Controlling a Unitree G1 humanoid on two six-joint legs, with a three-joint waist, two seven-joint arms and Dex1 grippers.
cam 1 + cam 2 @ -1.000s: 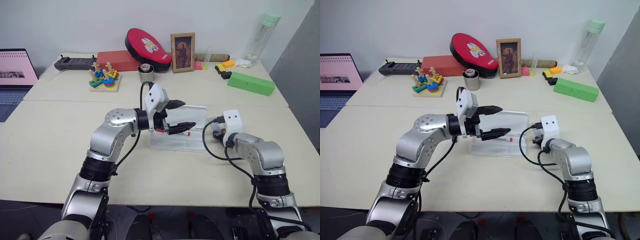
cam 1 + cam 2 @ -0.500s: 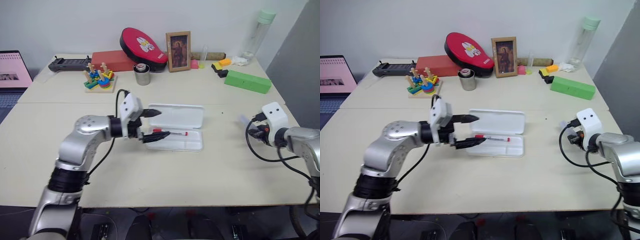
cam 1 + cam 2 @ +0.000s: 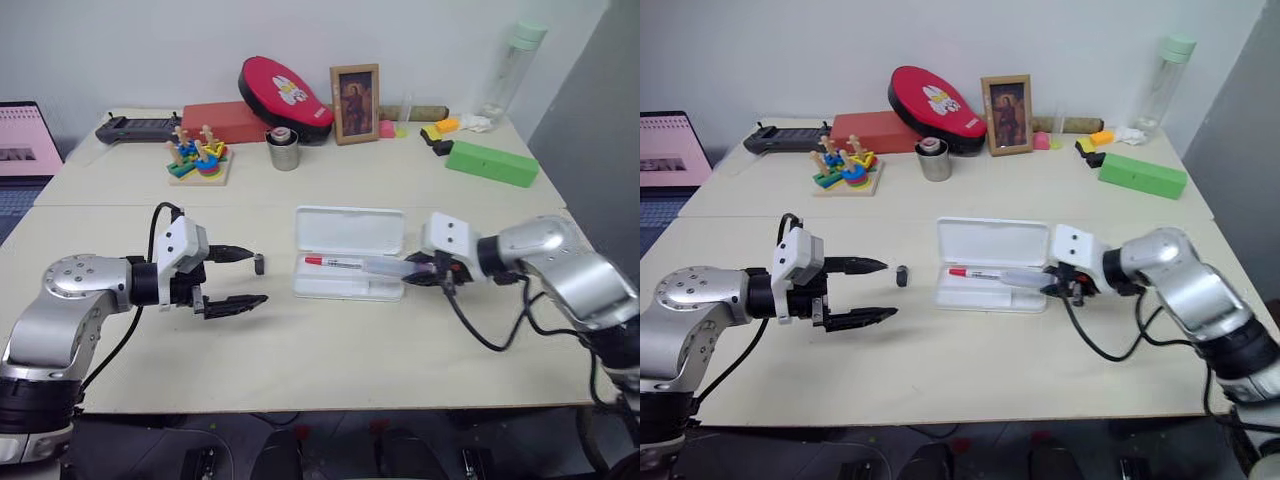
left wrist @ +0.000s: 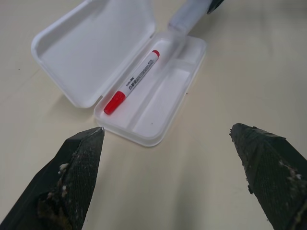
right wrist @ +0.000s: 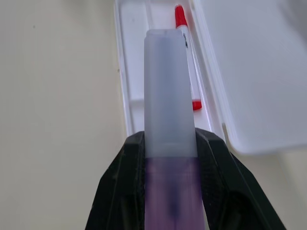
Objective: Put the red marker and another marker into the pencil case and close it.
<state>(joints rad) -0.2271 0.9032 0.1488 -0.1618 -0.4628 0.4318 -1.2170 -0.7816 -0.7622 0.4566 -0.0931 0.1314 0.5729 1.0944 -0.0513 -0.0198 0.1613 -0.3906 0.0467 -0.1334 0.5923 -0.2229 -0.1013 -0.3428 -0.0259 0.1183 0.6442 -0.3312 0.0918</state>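
The white pencil case [image 3: 350,231] lies open mid-table, lid flat behind its tray. In the tray rests the red marker [image 3: 335,263], also clear in the left wrist view [image 4: 134,81]. My right gripper [image 3: 432,272] is shut on the pale purple marker [image 3: 385,267], which points across the tray's right end; in the right wrist view this marker [image 5: 165,96] hangs over the tray beside the red marker [image 5: 191,72]. My left gripper [image 3: 245,277] stands open and empty, well left of the case.
A tiny black cap-like piece [image 3: 259,264] stands on the table between my left gripper and the case. Along the back are a green block [image 3: 490,163], a metal cup [image 3: 284,150], a wooden stacking toy [image 3: 200,160], a picture frame [image 3: 354,90] and a bottle [image 3: 505,70].
My left gripper drew back to the left, away from the case, still open. My right gripper swung in from the right, bringing the purple marker over the tray's right end.
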